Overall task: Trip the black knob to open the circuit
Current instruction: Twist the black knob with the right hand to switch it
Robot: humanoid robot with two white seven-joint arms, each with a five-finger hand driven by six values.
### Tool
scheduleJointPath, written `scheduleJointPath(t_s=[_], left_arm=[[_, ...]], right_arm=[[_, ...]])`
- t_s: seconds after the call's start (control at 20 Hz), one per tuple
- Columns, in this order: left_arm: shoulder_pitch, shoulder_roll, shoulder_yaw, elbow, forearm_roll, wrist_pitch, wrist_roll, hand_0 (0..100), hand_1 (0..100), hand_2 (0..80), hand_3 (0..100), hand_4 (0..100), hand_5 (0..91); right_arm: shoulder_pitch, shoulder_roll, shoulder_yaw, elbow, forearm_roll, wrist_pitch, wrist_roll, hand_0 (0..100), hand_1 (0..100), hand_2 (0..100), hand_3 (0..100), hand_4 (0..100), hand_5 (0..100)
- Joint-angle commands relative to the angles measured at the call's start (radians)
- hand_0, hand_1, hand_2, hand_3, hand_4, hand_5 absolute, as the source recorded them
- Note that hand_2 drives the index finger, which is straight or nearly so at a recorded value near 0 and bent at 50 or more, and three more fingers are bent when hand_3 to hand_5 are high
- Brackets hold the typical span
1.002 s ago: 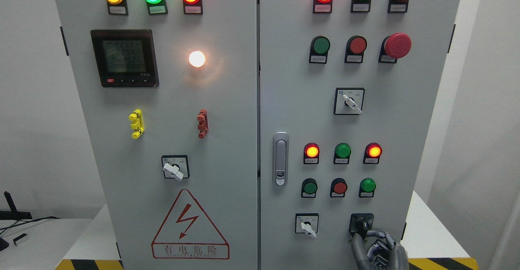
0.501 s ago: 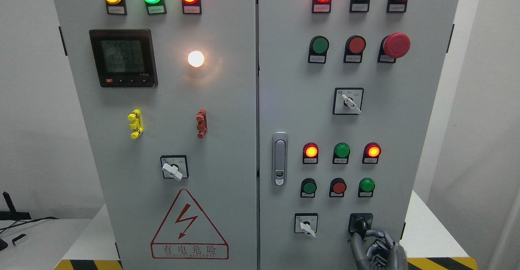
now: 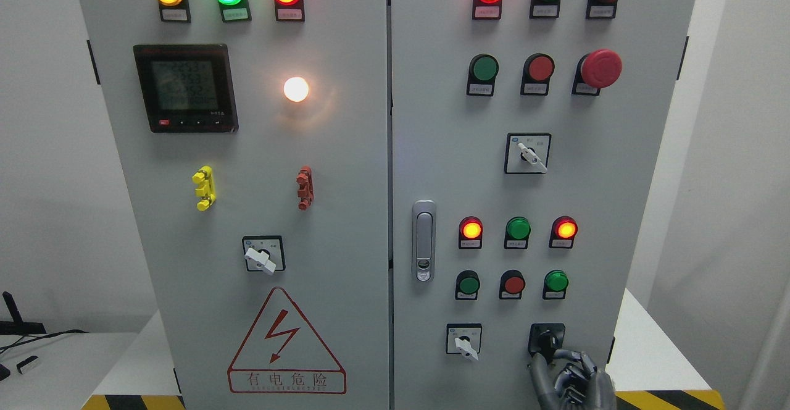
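The black knob (image 3: pixel 547 339) sits on a black square plate at the lower right of the right cabinet door (image 3: pixel 617 169), its handle pointing down and slightly left. My right hand (image 3: pixel 551 360) comes up from the bottom edge just below it. Its grey fingers (image 3: pixel 571 355) are curled, and the thumb and a fingertip pinch the lower end of the knob's handle. The palm and wrist are cut off by the picture's bottom edge. My left arm does not show.
A white selector switch (image 3: pixel 464 339) sits left of the black knob, with green and red buttons (image 3: pixel 513 284) and lit lamps (image 3: pixel 471 229) above. A red mushroom stop button (image 3: pixel 600 68) is at the upper right. The door latch (image 3: pixel 423 240) is near the seam.
The whole panel has drifted a few pixels left in the picture. My right hand stays at the black knob, barely lower than before. The knob's angle looks the same.
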Motion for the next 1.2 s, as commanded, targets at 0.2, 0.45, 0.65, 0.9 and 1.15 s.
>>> scheduleJointPath(t_s=[0.2,0.45,0.65,0.9,1.15], left_arm=[[0.000,0.001,0.000,0.000,0.005,0.000,0.000,12,39,0.0,0,0,0.0],[0.000,-0.001,0.000,0.000,0.005,0.000,0.000,12,39,0.0,0,0,0.0],[0.000,0.001,0.000,0.000,0.005,0.000,0.000,12,39,0.0,0,0,0.0],[0.000,0.001,0.000,0.000,0.005,0.000,0.000,12,39,0.0,0,0,0.0],[0.000,-0.001,0.000,0.000,0.005,0.000,0.000,12,39,0.0,0,0,0.0]], right_arm=[[-0.005,0.003,0.004,0.001,-0.017,0.001,0.000,41,70,59,96,96,100],[-0.005,0.003,0.004,0.001,-0.020,0.003,0.000,41,70,59,96,96,100],[-0.005,0.003,0.004,0.002,-0.020,0.003,0.002,41,69,59,96,96,100],[-0.005,0.003,0.014,0.002,-0.014,0.003,0.002,41,69,59,96,96,100],[-0.005,0.003,0.016,0.002,-0.006,0.001,0.003,41,69,59,96,96,100]])
